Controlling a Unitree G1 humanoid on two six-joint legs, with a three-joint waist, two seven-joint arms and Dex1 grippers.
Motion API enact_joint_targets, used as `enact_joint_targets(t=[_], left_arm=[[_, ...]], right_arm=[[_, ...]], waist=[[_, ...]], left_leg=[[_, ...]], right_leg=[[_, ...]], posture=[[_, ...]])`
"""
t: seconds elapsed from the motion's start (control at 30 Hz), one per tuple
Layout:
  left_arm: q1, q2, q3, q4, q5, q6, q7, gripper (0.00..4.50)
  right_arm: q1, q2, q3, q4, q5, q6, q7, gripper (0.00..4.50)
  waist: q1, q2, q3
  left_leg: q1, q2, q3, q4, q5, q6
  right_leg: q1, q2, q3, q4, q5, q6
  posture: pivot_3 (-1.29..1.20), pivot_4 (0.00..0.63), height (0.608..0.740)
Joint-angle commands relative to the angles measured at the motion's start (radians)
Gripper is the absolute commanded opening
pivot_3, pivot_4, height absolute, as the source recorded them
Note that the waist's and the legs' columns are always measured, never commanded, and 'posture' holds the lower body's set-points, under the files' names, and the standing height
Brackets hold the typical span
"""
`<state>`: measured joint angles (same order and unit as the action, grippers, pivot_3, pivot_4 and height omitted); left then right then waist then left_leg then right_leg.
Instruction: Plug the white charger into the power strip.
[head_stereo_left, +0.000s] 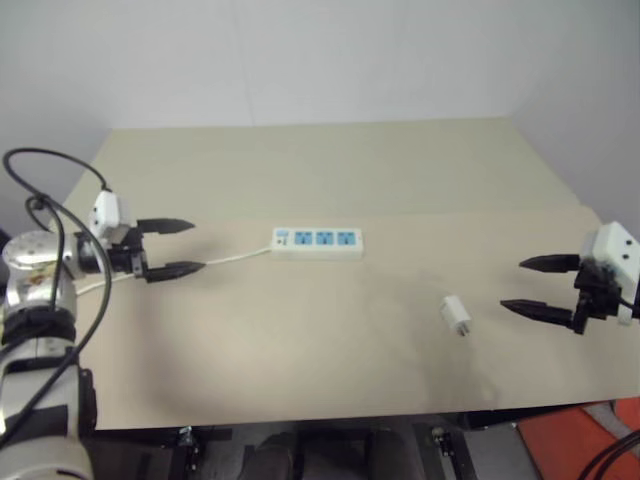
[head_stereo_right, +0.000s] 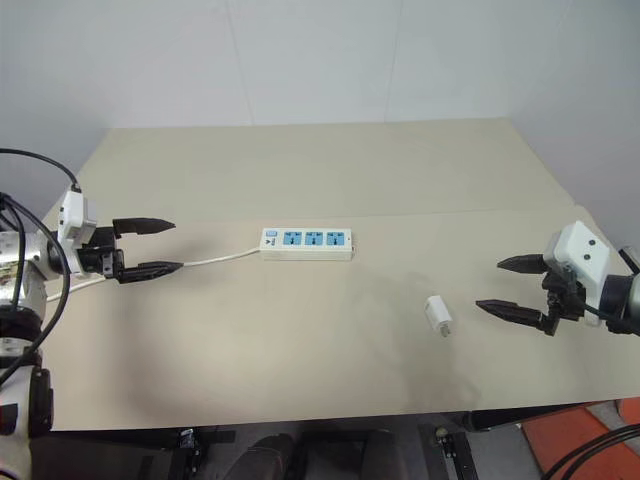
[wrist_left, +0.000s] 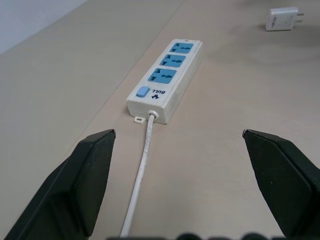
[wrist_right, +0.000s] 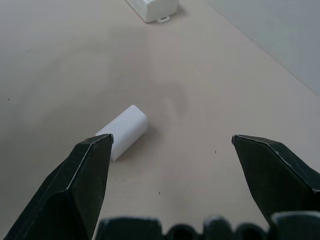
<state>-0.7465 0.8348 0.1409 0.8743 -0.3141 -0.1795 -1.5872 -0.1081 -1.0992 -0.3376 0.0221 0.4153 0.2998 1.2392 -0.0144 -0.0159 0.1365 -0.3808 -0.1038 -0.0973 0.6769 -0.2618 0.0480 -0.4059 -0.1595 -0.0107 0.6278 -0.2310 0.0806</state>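
We see the power strip (head_stereo_left: 318, 242) lying flat near the middle of the beige table (head_stereo_left: 300, 170), its three blue socket faces up, its long side running left-right. Its thin white cord (head_stereo_left: 235, 258) leaves the switch end and trails toward our left gripper (head_stereo_left: 181, 247), which hangs over the table's left side w/ both black fingers spread wide, nothing between them; in the left wrist view the cord runs up between the fingers (wrist_left: 87, 170) toward the strip, w/ no contact. The white charger (head_stereo_left: 456, 315) lies on its side on the table, right of the strip, nearer to us & well apart from it, prongs pointing away from the strip. Our right gripper (head_stereo_left: 524, 285) sits just right of the charger, fingers spread wide, empty, not touching it; in the right wrist view the charger lies just past one fingertip (wrist_right: 97, 150).
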Motion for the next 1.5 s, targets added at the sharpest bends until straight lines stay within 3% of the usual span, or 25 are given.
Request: enact_joint_targets(t=[0.03, 0.3, 0.57, 0.73, 1.07, 1.5], left_arm=[[-0.028, 0.006, 0.016, 0.009, 0.002, -0.029, 0.002, 4.47], [-0.071, -0.023, 0.004, 0.078, 0.033, -0.082, 0.032, 4.47], [-0.177, -0.123, -0.024, 0.24, 0.109, -0.166, 0.08, 4.47], [-0.226, -0.185, -0.076, 0.354, 0.232, -0.263, 0.269, 4.47], [-0.293, -0.262, -0.104, 0.452, 0.357, -0.246, 0.506, 4.47], [-0.273, -0.321, -0.125, 0.487, 0.457, -0.127, 0.668, 4.47]], right_arm=[[0.01, -0.018, -0.059, -0.036, 0.017, 0.009, 0.0, 4.5], [0.041, -0.008, -0.086, -0.068, 0.017, 0.022, -0.014, 4.5], [0.079, 0.035, -0.11, -0.147, 0.029, 0.057, -0.072, 4.5], [0.127, 0.086, -0.151, -0.251, 0.048, 0.097, -0.133, 4.5], [0.235, 0.154, -0.224, -0.41, 0.073, 0.157, -0.226, 4.5], [0.262, 0.185, -0.259, -0.526, 0.108, 0.241, -0.316, 4.5]], waist=[[0.001, 0.0, 0.0], [0.002, 0.0, 0.0], [0.004, 0.0, 0.0], [0.005, -0.001, 0.0], [0.006, -0.002, 0.001], [0.006, -0.003, 0.001]], left_leg=[[0.0, 0.0, 0.0, 0.0, 0.0, 0.0], [0.0, 0.0, 0.0, 0.0, 0.0, 0.0], [-0.001, -0.001, 0.0, 0.001, 0.0, 0.0], [-0.002, -0.001, 0.0, 0.001, 0.0, 0.0], [-0.003, -0.002, -0.001, 0.001, 0.0, 0.0], [-0.003, -0.002, -0.001, 0.001, 0.0, 0.0]], right_leg=[[0.0, 0.0, 0.0, 0.0, 0.0, 0.0], [0.0, 0.0, 0.0, 0.0, 0.0, 0.0], [0.001, 0.0, -0.001, 0.0, 0.0, 0.0], [0.001, -0.001, -0.001, 0.001, 0.0, 0.0], [0.001, -0.001, -0.002, 0.001, 0.0, 0.0], [0.002, -0.001, -0.002, 0.001, 0.0, 0.0]], posture=[[0.0, 0.15, 0.74], [0.0, 0.15, 0.74], [0.0, 0.15, 0.74], [0.0, 0.15, 0.74], [0.0, 0.15, 0.74], [0.0, 0.15, 0.74]])
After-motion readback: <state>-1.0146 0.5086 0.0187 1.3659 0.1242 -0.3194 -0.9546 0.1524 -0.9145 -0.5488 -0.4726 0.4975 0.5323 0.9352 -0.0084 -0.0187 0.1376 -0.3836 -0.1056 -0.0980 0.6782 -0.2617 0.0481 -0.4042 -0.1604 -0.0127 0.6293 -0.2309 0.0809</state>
